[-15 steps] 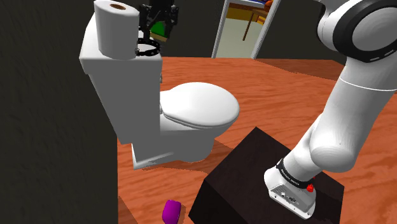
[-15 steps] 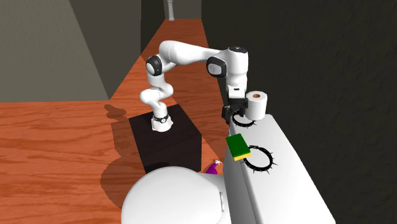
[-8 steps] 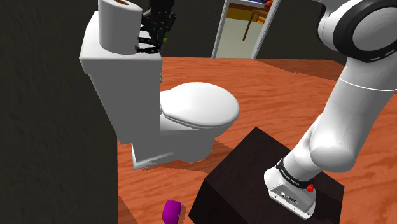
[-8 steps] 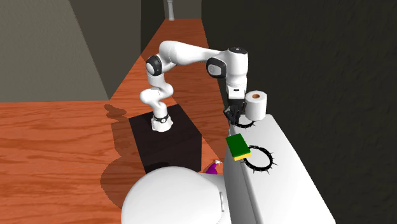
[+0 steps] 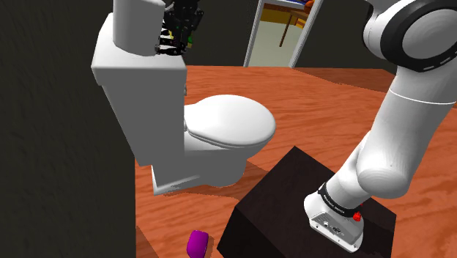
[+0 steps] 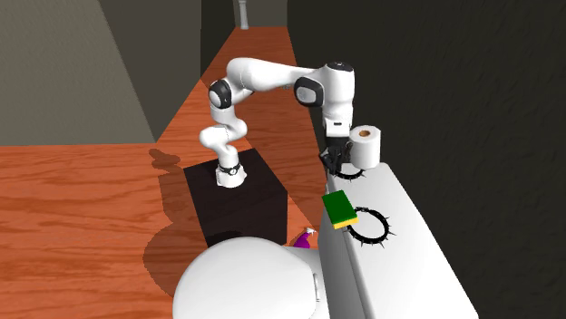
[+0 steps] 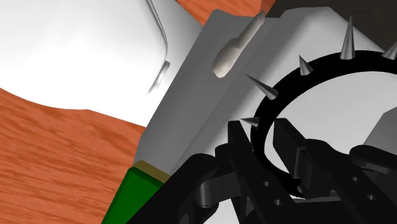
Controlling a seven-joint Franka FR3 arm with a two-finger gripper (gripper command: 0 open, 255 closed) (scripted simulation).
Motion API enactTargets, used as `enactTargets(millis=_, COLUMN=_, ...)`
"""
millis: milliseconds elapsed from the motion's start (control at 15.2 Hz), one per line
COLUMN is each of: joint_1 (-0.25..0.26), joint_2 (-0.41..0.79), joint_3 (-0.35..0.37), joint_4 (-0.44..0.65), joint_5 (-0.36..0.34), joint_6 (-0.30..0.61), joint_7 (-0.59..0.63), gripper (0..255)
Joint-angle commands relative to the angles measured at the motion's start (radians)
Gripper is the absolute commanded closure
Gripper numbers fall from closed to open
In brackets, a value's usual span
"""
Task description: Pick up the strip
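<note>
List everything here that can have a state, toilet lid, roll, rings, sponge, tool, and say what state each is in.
White toilet lid: closed.
White toilet paper roll: upright on the white tank.
Black spiked ring beside the roll: clasped by the black two-finger tool.
Tool: shut on that ring.
Second black spiked ring: flat on the tank, free.
Green-and-yellow sponge: resting at the tank's edge.

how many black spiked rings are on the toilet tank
2. One spiked ring is clasped by the gripper beside the toilet paper roll; the other ring lies on the tank lid by the green sponge. More could hide behind the roll.
</note>
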Motion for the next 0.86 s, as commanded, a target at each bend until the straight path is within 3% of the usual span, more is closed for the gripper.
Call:
enactTargets(millis=0, joint_1=0.006, joint_2=0.014, joint_3=0.001, joint_4=0.049, joint_5=-0.005, joint_6=-0.036, joint_7=0.003, gripper=255)
enactTargets(millis=660, joint_1=0.048, joint_2=0.120, joint_3=0.003, joint_4=0.349, joint_5=-0.042, joint_6=-0.233, joint_7=0.007, gripper=255)
enactTargets(millis=792, joint_1=0.049, joint_2=0.122, joint_3=0.003, joint_4=0.355, joint_5=-0.042, joint_6=-0.237, joint_7=0.007, gripper=255)
